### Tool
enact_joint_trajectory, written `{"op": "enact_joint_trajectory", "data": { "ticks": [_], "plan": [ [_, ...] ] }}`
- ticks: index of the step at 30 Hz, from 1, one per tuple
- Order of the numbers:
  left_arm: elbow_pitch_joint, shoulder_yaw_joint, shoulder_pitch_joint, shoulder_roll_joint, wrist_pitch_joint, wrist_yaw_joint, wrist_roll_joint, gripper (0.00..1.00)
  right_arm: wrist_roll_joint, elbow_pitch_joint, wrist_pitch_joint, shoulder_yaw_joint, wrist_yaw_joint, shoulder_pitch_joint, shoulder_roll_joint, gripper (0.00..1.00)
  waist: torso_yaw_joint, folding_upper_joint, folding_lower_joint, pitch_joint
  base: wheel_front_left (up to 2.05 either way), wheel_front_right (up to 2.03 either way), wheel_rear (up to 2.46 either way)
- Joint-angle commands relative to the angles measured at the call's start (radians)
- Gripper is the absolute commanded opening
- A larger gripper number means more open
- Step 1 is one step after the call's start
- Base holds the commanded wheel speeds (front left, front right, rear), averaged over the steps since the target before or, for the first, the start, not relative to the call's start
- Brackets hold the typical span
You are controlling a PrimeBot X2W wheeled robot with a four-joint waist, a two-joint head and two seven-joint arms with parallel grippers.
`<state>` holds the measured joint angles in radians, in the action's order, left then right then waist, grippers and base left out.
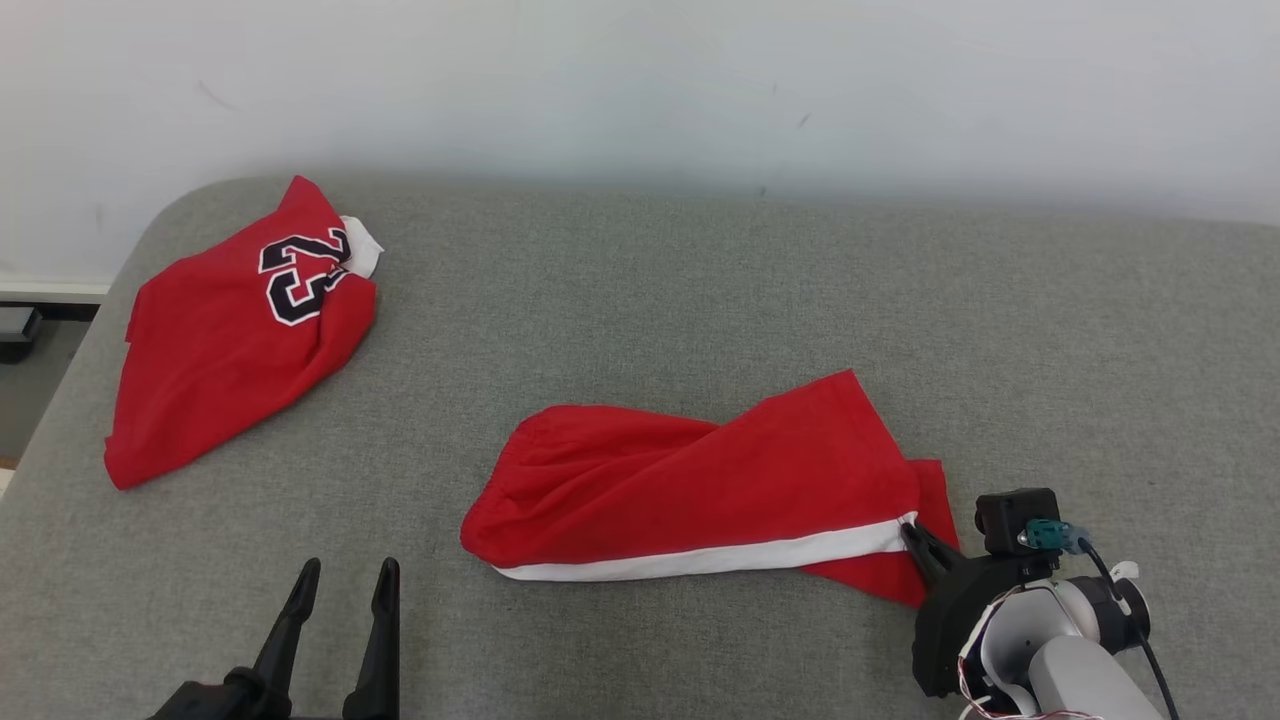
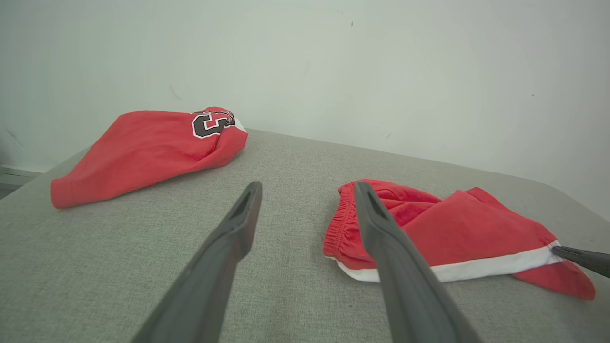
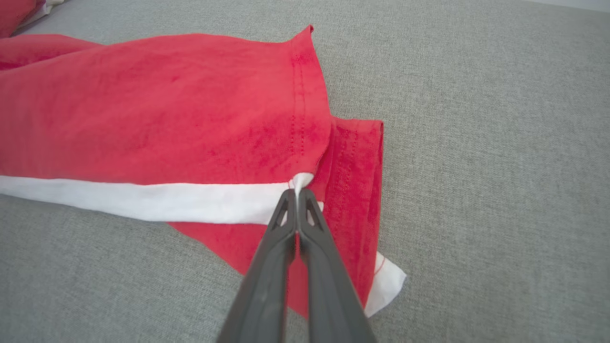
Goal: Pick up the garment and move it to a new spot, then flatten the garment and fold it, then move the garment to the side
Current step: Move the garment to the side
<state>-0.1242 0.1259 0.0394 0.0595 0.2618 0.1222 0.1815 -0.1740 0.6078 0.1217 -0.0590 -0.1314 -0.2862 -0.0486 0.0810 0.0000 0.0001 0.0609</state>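
- A pair of red cloth shorts with a white side stripe (image 1: 700, 480) (image 2: 457, 228) (image 3: 167, 109) lies crumpled and partly twisted on a grey fabric-covered table (image 1: 700, 300), near its middle.
- The shorts' gathered waistband is at their left end and the stitched leg hems are at their right end.
- The white stripe (image 1: 700, 560) (image 3: 143, 200) runs along the edge of the shorts nearest the robot.
- The right pincer (image 1: 910, 530) (image 3: 298, 193) (image 2: 581, 259) is at the shorts' right end. Its two dark fingers are clenched together, pinching the end of the white stripe at the hem corner.
- A second leg of the shorts pokes out beneath that corner, showing a white patch at its tip.
- The left pincer (image 1: 350, 570) (image 2: 307, 186) is left of the shorts' waistband and nearer the robot. Its fingers are spread apart and grasp nothing.
- A folded red jersey with black and white numerals (image 1: 220, 350) (image 2: 143, 147) lies well apart from the shorts, far to their left and farther from the robot.
- A pale wall (image 1: 640, 80) rises beyond the shorts, behind the table.
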Motion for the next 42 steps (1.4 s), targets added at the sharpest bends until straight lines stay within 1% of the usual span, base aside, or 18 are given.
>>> {"op": "enact_joint_trajectory", "data": {
  "ticks": [1, 5, 8, 16, 20, 22, 27, 32, 33, 34, 39, 42],
  "plan": [
    [-0.003, -0.005, -0.001, 0.001, 0.005, 0.000, -0.013, 1.00, 0.008, -0.002, -0.012, -0.001, 0.001, -0.003, -0.004, 0.00, -0.002, 0.0000, -0.0001, -0.003, 0.00, 0.00, 0.00],
    [-0.005, -0.005, 0.005, 0.000, 0.005, 0.001, -0.012, 1.00, 0.002, -0.027, -0.016, -0.004, 0.001, 0.015, -0.004, 0.00, -0.004, 0.0000, -0.0001, -0.010, 0.00, 0.00, 0.00],
    [-0.007, -0.006, 0.012, -0.001, 0.005, 0.002, -0.012, 1.00, -0.006, -0.073, -0.003, 0.006, 0.001, 0.046, -0.004, 0.00, -0.007, 0.0000, -0.0001, -0.015, 0.00, 0.00, 0.00],
    [-0.001, -0.018, 0.022, -0.002, 0.005, 0.004, -0.014, 1.00, 0.018, -0.268, 0.083, 0.080, 0.001, 0.169, -0.004, 0.00, -0.032, 0.0000, -0.0001, -0.014, 0.00, 0.00, 0.00],
    [-0.005, -0.013, 0.012, -0.003, 0.005, 0.005, -0.016, 1.00, 0.021, -0.343, 0.127, 0.119, 0.001, 0.215, -0.004, 0.00, -0.043, 0.0000, -0.0001, -0.010, 0.00, 0.00, 0.00],
    [-0.006, -0.011, 0.009, -0.002, 0.005, 0.006, -0.016, 1.00, 0.015, -0.355, 0.137, 0.131, 0.001, 0.225, -0.004, 0.00, -0.044, 0.0000, -0.0001, -0.009, 0.00, 0.00, 0.00],
    [-0.011, -0.007, 0.000, -0.003, 0.005, 0.007, -0.013, 1.00, 0.025, -0.398, 0.210, 0.181, 0.001, 0.271, -0.004, 0.00, -0.043, 0.0000, -0.0001, -0.007, 0.00, 0.00, 0.00],
    [-0.014, -0.009, -0.005, -0.003, 0.005, 0.008, -0.014, 1.00, 0.029, -0.407, 0.214, 0.187, 0.001, 0.281, -0.004, 0.00, -0.037, 0.0000, -0.0001, -0.007, 0.00, 0.00, 0.00],
    [-0.014, -0.009, -0.005, -0.003, 0.005, 0.008, -0.016, 1.00, 0.023, -0.405, 0.209, 0.191, 0.001, 0.279, -0.004, 0.88, -0.036, 0.0000, -0.0001, -0.007, 0.00, 0.00, 0.00],
    [-0.015, -0.009, -0.006, -0.003, 0.005, 0.009, -0.016, 1.00, 0.020, -0.401, 0.204, 0.194, 0.002, 0.278, -0.004, 1.00, -0.034, 0.0000, -0.0001, -0.006, 0.00, 0.00, 0.00],
    [-0.021, -0.012, -0.004, -0.001, 0.005, 0.009, -0.019, 1.00, 0.030, -0.377, 0.193, 0.206, 0.002, 0.281, -0.004, 1.00, -0.027, 0.0000, -0.0001, -0.009, 0.00, 0.00, 0.00],
    [-0.024, -0.015, -0.004, -0.001, 0.005, 0.010, -0.019, 1.00, 0.038, -0.373, 0.167, 0.213, 0.001, 0.278, -0.004, 1.00, -0.027, 0.0000, -0.0001, -0.011, 0.00, 0.00, 0.00]
  ]
}}
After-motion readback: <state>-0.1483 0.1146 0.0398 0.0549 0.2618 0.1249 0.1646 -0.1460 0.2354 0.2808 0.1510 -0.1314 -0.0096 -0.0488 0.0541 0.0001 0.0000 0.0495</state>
